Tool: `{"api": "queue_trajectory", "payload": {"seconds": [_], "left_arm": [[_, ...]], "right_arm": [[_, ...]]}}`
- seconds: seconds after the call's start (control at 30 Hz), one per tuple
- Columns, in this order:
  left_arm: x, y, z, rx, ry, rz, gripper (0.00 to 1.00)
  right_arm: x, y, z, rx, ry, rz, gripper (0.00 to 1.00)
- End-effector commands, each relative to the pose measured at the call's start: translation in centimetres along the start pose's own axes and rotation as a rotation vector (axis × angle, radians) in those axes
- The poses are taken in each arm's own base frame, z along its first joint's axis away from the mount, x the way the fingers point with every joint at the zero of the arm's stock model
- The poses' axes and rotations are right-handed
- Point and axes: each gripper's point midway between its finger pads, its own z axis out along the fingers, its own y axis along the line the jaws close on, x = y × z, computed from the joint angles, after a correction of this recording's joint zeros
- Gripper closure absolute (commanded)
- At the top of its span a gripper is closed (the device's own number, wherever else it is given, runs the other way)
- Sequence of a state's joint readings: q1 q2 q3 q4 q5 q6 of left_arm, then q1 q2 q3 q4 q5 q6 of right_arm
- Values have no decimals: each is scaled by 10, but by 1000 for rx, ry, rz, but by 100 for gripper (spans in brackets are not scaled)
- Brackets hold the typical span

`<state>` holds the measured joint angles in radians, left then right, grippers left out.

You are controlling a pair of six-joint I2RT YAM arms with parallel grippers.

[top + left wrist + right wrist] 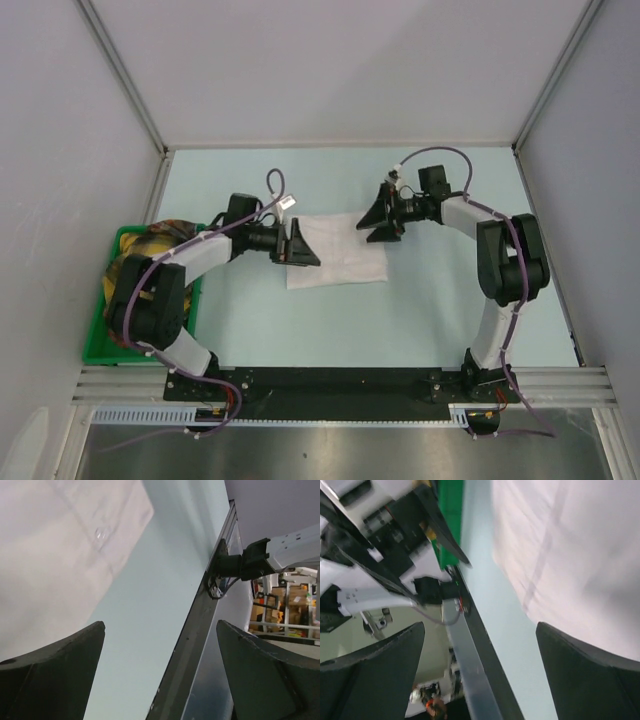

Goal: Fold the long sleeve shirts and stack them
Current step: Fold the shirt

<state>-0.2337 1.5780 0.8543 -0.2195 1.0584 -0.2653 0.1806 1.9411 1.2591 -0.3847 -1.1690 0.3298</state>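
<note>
One long sleeve shirt (338, 255) lies folded into a small white rectangle at the middle of the table. The left wrist view shows its buttoned edge (60, 555); the right wrist view shows its striped cloth (570, 550). My left gripper (303, 247) hovers at the shirt's left edge, open, holding nothing. My right gripper (381, 222) hovers at the shirt's far right corner, open and empty. In both wrist views the dark fingers (55, 675) (590, 675) stand wide apart with the table and its edge rail in view between them.
A green bin (103, 330) with yellow and dark cloth in it sits at the left edge, under the left arm. Grey walls enclose the pale blue table (300, 330) on three sides. A metal rail (340, 385) runs along the near edge.
</note>
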Motion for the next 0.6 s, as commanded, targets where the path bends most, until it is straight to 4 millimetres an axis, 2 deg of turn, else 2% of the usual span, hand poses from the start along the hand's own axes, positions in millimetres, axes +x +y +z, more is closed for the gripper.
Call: {"api": "queue_trajectory", "payload": {"seconds": [0.0,0.03,0.07,0.1,0.13,0.17,0.23,0.27,0.3,0.33,0.37,0.4,0.43,0.47,0.5,0.53,0.57], "left_arm": [[-51,-1,49,-15,-109,34,0],[-57,7,55,-28,-124,-30,1],[-65,15,57,-35,-150,-49,1],[-70,37,65,-73,-174,-79,1],[-74,48,65,-89,-190,-118,1],[-75,61,63,-99,-203,-149,1],[-67,82,59,-130,-198,-219,1],[-57,92,51,-144,-197,-252,1],[-42,98,45,-164,-158,-280,0],[-35,97,37,-172,-147,-280,1],[-12,108,22,-212,-111,-368,0],[-7,110,12,-226,-107,-333,0],[-4,109,-4,-236,-119,-347,1],[1,102,-12,-236,-100,-353,1],[-3,98,-18,-239,-91,-269,1],[-20,77,-23,-193,-106,-186,0],[-26,65,-23,-168,-101,-144,1]], "right_arm": [[-38,42,44,-110,-104,-106,0],[-42,43,55,-118,-106,-132,0],[-44,22,64,-102,-99,-94,0],[-47,13,68,-90,-108,-88,0],[-49,1,71,-80,-112,-84,0],[-51,-23,71,-53,-114,-51,0],[-45,-53,68,-4,-104,15,0],[-45,-66,59,18,-110,42,0],[-34,-79,53,58,-82,56,0],[-29,-84,46,79,-68,71,0],[-35,-87,31,99,-82,59,0],[-28,-86,20,124,-63,60,0],[-32,-84,11,136,-71,50,0],[-46,-78,-4,140,-99,28,0],[-44,-70,-10,141,-78,19,0],[-49,-62,-14,133,-77,6,0],[-53,-52,-16,110,-74,-5,0]]}}
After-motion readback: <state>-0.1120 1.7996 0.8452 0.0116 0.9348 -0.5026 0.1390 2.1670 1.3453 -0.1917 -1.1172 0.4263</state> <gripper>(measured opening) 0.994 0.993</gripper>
